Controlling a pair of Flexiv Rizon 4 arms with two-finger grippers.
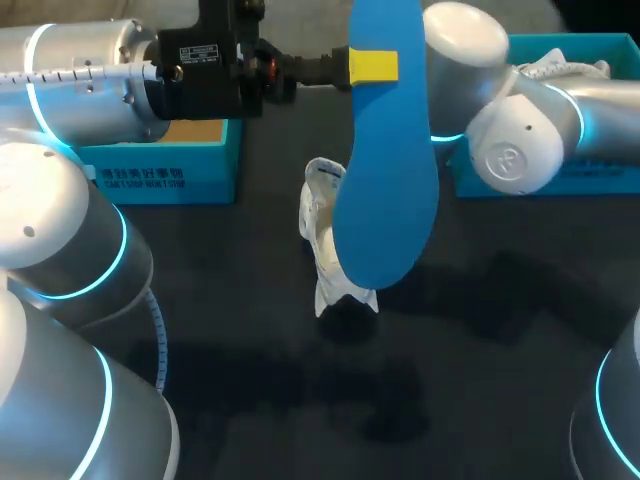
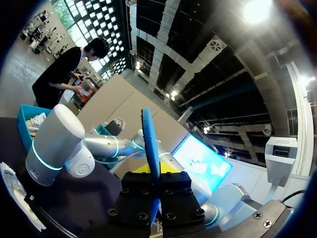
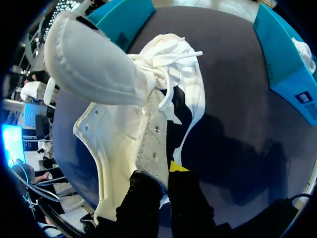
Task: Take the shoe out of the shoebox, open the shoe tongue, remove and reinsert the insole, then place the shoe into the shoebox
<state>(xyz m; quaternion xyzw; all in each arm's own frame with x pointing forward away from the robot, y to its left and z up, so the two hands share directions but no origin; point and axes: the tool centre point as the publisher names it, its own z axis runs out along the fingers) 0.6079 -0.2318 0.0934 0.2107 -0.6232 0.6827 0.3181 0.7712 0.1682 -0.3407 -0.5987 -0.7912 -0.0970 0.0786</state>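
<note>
Dark table (image 1: 500,330), shadows across it. Teal left shoebox (image 1: 170,160) far left, teal right shoebox (image 1: 600,45) far right with a spare shoe (image 1: 565,68) inside. Left gripper (image 1: 372,65) is clamped on the upper end of the blue insole (image 1: 385,200), which hangs upright over the table's middle. White shoe (image 1: 322,215) sits well below it, with the right gripper (image 3: 166,173) pinching its side wall by the eyelets. From the head view the insole hides the right gripper and much of the shoe. Cannot tell if the shoe touches the table.
</note>
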